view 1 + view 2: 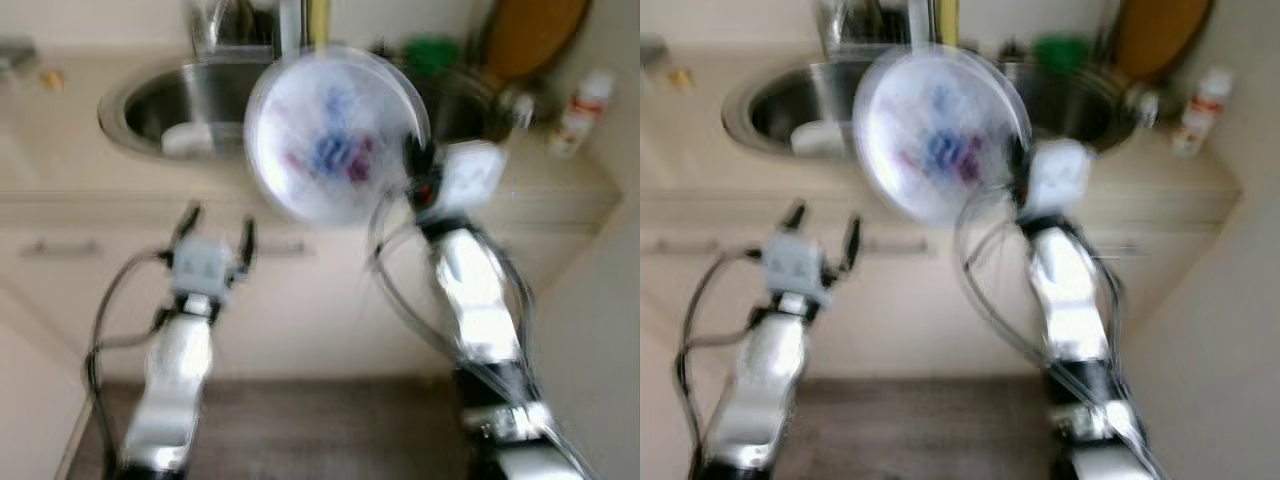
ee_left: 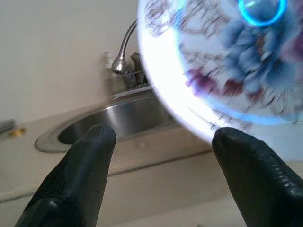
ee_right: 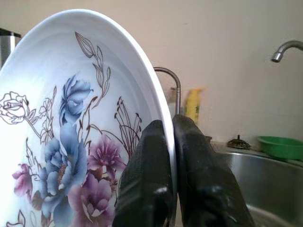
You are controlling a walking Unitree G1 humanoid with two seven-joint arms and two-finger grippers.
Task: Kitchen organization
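My right gripper (image 3: 171, 156) is clamped on the rim of the flowered plate (image 3: 71, 127), one finger on each face, holding it up on edge in front of the counter (image 1: 60, 130), with the steel sink (image 1: 170, 100) behind it. My left gripper (image 1: 215, 232) hangs lower, beside the plate and apart from it, fingers spread wide with nothing between them. A green bowl (image 3: 281, 146) sits past the sink; head views are blurred.

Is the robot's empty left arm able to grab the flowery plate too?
Probably yes. The left gripper is open, jaws spread, and the plate held by the right gripper hangs close ahead with nothing between.
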